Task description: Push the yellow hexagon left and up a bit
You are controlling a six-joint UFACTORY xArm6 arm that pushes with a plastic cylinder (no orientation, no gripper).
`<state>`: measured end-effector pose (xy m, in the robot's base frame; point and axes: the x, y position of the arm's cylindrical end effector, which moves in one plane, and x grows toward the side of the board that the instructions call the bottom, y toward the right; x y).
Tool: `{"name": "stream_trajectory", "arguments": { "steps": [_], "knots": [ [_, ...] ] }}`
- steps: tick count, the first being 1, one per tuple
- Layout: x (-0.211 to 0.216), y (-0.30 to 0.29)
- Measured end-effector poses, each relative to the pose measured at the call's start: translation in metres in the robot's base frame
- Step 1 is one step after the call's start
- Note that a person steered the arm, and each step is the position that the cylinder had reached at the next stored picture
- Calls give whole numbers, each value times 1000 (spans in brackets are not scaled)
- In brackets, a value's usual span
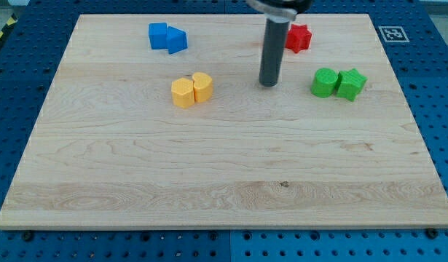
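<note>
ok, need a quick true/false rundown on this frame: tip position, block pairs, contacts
1. My tip touches the yellow hexagon. False: it stands apart, to the view's right of both yellow blocks.
2. The two yellow blocks touch each other. True.
3. The red block lies at the view's bottom. False: it is near the top, partly hidden behind the rod.
4. The two green blocks sit to the view's right of my tip. True.
5. The blue blocks lie near the board's top left. True.
</note>
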<state>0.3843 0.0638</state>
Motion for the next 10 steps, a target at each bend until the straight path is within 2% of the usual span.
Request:
{"name": "stream_trajectory", "arguments": {
  "steps": [1,5,8,10],
  "knots": [
    [0,-12],
    [10,-117],
    [14,-121],
    [46,-120]
  ]
}}
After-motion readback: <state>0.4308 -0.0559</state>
